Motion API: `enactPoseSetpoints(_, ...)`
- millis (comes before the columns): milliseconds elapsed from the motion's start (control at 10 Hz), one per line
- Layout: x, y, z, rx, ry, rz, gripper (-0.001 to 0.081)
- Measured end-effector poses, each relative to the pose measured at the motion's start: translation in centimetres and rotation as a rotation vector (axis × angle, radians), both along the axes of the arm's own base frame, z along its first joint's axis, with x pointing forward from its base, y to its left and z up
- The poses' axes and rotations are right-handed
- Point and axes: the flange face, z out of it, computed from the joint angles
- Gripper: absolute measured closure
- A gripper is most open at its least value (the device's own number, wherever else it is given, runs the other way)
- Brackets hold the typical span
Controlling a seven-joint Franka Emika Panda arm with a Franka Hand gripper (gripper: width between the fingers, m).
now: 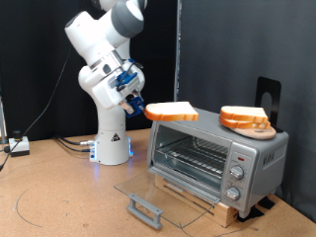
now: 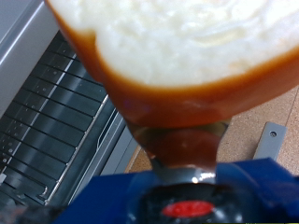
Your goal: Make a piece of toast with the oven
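Observation:
My gripper (image 1: pixel 141 109) is shut on the handle of a spatula carrying the piece of toast (image 1: pixel 171 113), a flat slice with a pale face and golden-brown crust, held level in the air just above the oven's top near its corner at the exterior view's left. In the wrist view the toast (image 2: pixel 177 47) fills the frame, resting on the spatula's metal blade. The silver-grey oven (image 1: pixel 217 158) stands on a wooden board with its glass door (image 1: pixel 163 200) folded down open, light grey bar handle (image 1: pixel 145 208) at the front. Its wire rack (image 1: pixel 193 156) shows inside, and also in the wrist view (image 2: pixel 47 121).
A piled stack of bread slices (image 1: pixel 243 118) lies on a wooden plate on the oven's top at the exterior view's right. Two knobs (image 1: pixel 237 174) run down the oven's front. A dark stand (image 1: pixel 269 99) rises behind. Cables (image 1: pixel 69 144) trail by the robot base.

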Motion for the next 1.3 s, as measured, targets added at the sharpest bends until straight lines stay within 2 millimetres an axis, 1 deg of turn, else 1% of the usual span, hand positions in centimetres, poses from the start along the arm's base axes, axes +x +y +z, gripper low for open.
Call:
enactPoseSetpoints(200,0.0,0.0,-0.3,-0.012,-0.006,-0.004,0.0342)
enactPoseSetpoints(400,-0.2,-0.6,-1.4,-0.064,-0.026,0.004,0.0342)
enactPoseSetpoints(700,-1.0,-1.8,-4.8,-0.143,0.075,0.121,0.0342)
enactPoseSetpoints(900,-0.7,-2.4,-6.8,-0.148,0.084,0.156,0.0342)
enactPoseSetpoints(1100,-0.2,-2.7,-8.2,-0.152,0.062,0.167,0.0342)
enactPoseSetpoints(1300,0.3,-2.5,-9.2,-0.152,0.035,0.187,0.0342)
